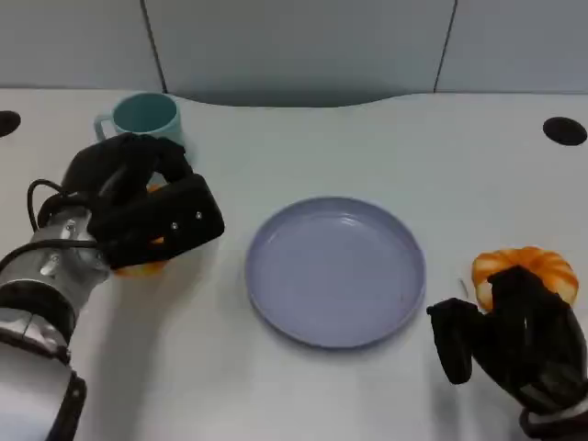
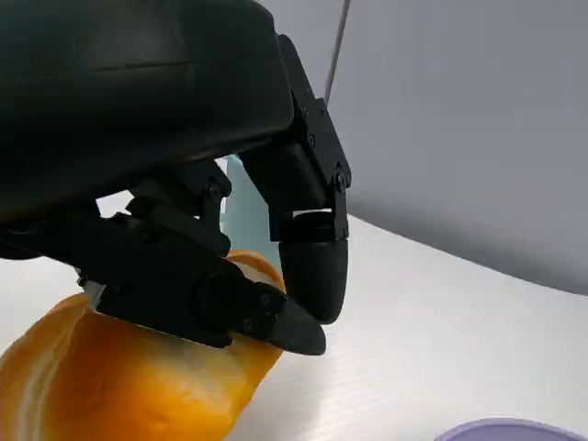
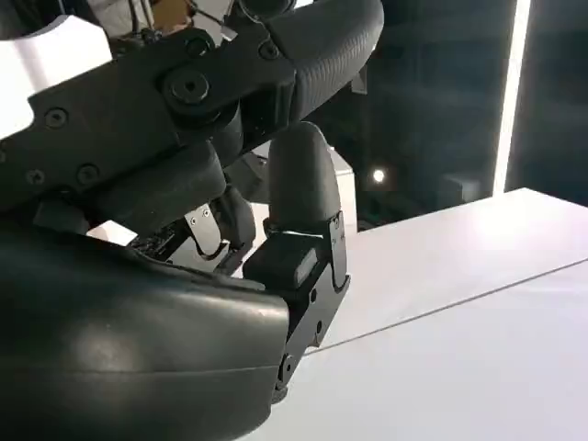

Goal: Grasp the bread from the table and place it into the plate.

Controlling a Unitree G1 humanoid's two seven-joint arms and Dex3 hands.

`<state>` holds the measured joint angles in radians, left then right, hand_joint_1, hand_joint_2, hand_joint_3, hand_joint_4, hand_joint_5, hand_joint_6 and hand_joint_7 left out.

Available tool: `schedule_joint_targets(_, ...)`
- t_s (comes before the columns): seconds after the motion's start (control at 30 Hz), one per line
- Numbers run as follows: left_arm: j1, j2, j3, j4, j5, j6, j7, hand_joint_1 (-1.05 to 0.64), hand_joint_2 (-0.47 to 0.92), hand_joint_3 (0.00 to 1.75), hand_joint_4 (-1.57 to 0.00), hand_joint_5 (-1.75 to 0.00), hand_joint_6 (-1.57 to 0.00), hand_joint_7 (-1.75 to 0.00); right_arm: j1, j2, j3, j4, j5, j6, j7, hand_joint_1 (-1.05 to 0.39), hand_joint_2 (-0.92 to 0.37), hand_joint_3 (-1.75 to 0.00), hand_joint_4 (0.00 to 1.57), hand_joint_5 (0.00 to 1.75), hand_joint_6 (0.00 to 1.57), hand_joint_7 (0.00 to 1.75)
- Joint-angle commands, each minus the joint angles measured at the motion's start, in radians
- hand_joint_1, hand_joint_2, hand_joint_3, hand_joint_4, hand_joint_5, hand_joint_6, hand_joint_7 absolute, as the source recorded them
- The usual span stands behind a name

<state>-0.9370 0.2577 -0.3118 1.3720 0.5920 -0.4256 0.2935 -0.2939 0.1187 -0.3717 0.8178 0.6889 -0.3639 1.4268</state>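
Bread [image 2: 119,386] sits under the left hand [image 1: 152,216], whose fingers clamp it, just left of the plate [image 1: 335,271]; its long axis is unclear. Right hand [image 1: 514,344] hangs curled, holding nothing.

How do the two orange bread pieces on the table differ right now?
The orange bread on the robot's left lies under the black left hand, whose fingers press on it; the orange bread on the right sits free, just beyond the black right hand. The left one lies near the teal mug, mostly hidden; the right one shows plainly. Both flank the lavender plate.
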Motion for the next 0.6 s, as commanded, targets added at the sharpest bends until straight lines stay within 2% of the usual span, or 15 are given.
schedule_joint_targets(0.03, -0.022, 0.000, 0.022, -0.009, -0.027, -0.040, 0.001, -0.11, 0.80, 0.00, -1.18, -1.35, -0.99, -1.11, -0.015, -0.028, 0.003, 0.008, -0.012, 0.000, 0.008, -0.37, -0.88, -0.02, 0.86, 1.75, 0.69, 1.70)
schedule_joint_targets(0.17, -0.031, -0.003, 0.031, -0.014, -0.033, -0.073, 0.001, -0.10, 0.80, 0.00, -1.21, -1.34, -1.02, -1.08, -0.029, -0.026, -0.005, 0.027, -0.020, -0.040, 0.010, -0.41, -0.88, -0.01, 0.87, 1.75, 0.69, 1.72)
schedule_joint_targets(0.23, -0.041, -0.005, 0.024, -0.018, -0.027, -0.093, 0.011, -0.12, 0.80, 0.00, -1.16, -1.34, -1.02, -1.07, -0.032, -0.021, -0.008, 0.030, -0.016, -0.038, 0.005, -0.40, -0.87, 0.00, 0.88, 1.75, 0.79, 1.39)
schedule_joint_targets(0.27, -0.045, -0.006, 0.020, -0.019, -0.024, -0.100, 0.015, -0.13, 0.80, 0.00, -1.15, -1.35, -1.01, -1.06, -0.027, -0.021, -0.002, 0.022, -0.019, -0.026, -0.009, -0.40, -0.86, 0.00, 0.87, 1.75, 0.81, 1.36)
schedule_joint_targets(0.3, -0.047, -0.007, 0.019, -0.020, -0.024, -0.110, 0.019, -0.13, 0.80, 0.00, -1.14, -1.36, -1.01, -1.06, -0.023, -0.020, 0.002, 0.016, -0.023, -0.022, -0.020, -0.41, -0.86, 0.00, 0.87, 1.75, 0.77, 1.46)
schedule_joint_targets(0.33, -0.051, -0.010, 0.019, -0.021, -0.025, -0.119, 0.020, -0.11, 0.80, 0.00, -1.13, -1.37, -1.00, -1.05, -0.022, -0.017, 0.003, 0.013, -0.022, -0.020, -0.025, -0.40, -0.87, -0.01, 0.87, 1.75, 0.70, 1.62)
schedule_joint_targets(0.4, -0.058, -0.016, 0.020, -0.024, -0.029, -0.140, 0.020, -0.12, 0.80, 0.00, -1.11, -1.37, -1.00, -1.04, -0.031, -0.017, 0.000, 0.030, -0.017, -0.023, -0.010, -0.39, -0.88, -0.01, 0.86, 1.75, 0.66, 1.71)
schedule_joint_targets(0.5, -0.068, -0.023, 0.021, -0.028, -0.032, -0.173, 0.022, -0.14, 0.80, 0.00, -1.09, -1.37, -0.99, -1.02, -0.047, -0.018, -0.011, 0.056, -0.011, -0.042, 0.007, -0.39, -0.88, -0.01, 0.86, 1.75, 0.66, 1.74)
schedule_joint_targets(0.53, -0.071, -0.024, 0.020, -0.029, -0.031, -0.183, 0.027, -0.14, 0.80, 0.00, -1.09, -1.38, -0.99, -1.01, -0.051, -0.018, -0.014, 0.061, -0.009, -0.044, 0.012, -0.38, -0.88, -0.01, 0.86, 1.75, 0.69, 1.63)
schedule_joint_targets(0.57, -0.078, -0.028, 0.020, -0.031, -0.031, -0.191, 0.029, -0.14, 0.79, 0.00, -1.08, -1.38, -0.99, -1.00, -0.051, -0.019, -0.014, 0.064, -0.012, -0.046, 0.005, -0.37, -0.88, 0.00, 0.86, 1.75, 0.71, 1.58)
schedule_joint_targets(0.6, -0.084, -0.032, 0.021, -0.033, -0.032, -0.196, 0.030, -0.17, 0.80, 0.00, -1.07, -1.38, -0.98, -0.99, -0.052, -0.021, -0.014, 0.068, -0.014, -0.041, 0.003, -0.39, -0.87, 0.00, 0.87, 1.75, 0.70, 1.62)
